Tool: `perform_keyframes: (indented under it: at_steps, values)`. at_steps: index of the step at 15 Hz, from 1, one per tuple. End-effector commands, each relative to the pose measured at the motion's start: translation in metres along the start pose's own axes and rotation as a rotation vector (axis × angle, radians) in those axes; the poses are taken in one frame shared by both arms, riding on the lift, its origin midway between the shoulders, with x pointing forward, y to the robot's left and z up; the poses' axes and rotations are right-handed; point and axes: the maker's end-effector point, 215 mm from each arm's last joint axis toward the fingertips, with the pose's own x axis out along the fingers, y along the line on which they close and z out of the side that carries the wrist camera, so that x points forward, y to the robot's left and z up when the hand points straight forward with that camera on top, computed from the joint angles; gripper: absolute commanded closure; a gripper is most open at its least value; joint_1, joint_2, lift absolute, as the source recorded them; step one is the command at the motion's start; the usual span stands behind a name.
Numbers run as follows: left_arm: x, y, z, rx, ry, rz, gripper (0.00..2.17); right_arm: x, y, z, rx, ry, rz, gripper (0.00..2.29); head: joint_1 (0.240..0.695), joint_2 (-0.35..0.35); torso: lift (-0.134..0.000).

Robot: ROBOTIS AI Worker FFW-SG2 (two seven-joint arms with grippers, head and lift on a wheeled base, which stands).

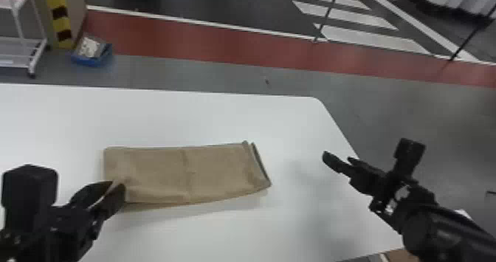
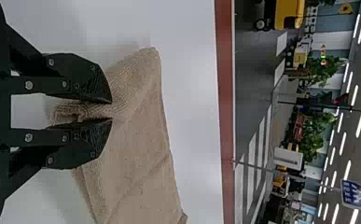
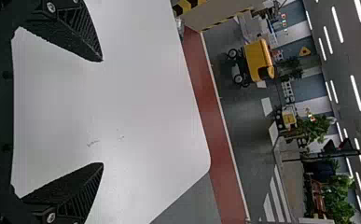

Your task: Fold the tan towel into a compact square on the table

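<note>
One tan towel (image 1: 206,172), near-left corner clenched in left gripper (image 1: 117,185), right gripper (image 1: 337,157) well apart, spread

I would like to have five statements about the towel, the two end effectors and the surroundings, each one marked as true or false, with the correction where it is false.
1. The left end effector pinches the towel near one corner. True.
2. The right end effector is shut on the towel. False: its fingers are wide apart, and it is to the right of the towel.
3. At the towel's right end, more than one layer can be seen. True.
4. The towel is already a compact square. False: it is folded, but forms an oblong, clearly longer from left to right.
5. A blue box is on the floor, beyond the table. True.
</note>
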Motion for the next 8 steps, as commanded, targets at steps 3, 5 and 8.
perform_keyframes:
  at_steps: [3, 5, 8]
  values:
    - [-0.013, 0.012, 0.053, 0.006, -0.145, 0.022, 0.03, 0.005, 0.012, -0.003, -0.004, 0.008, 0.019, 0.09, 0.695, -0.350, -0.123]
    - [-0.012, 0.005, 0.074, 0.007, -0.215, -0.004, 0.04, 0.010, 0.021, -0.005, -0.007, 0.013, 0.030, 0.09, 0.695, -0.350, -0.123]
    - [0.035, -0.023, 0.058, 0.024, -0.183, -0.072, 0.31, 0.020, 0.046, -0.016, -0.003, 0.039, 0.059, 0.09, 0.695, -0.350, -0.123]
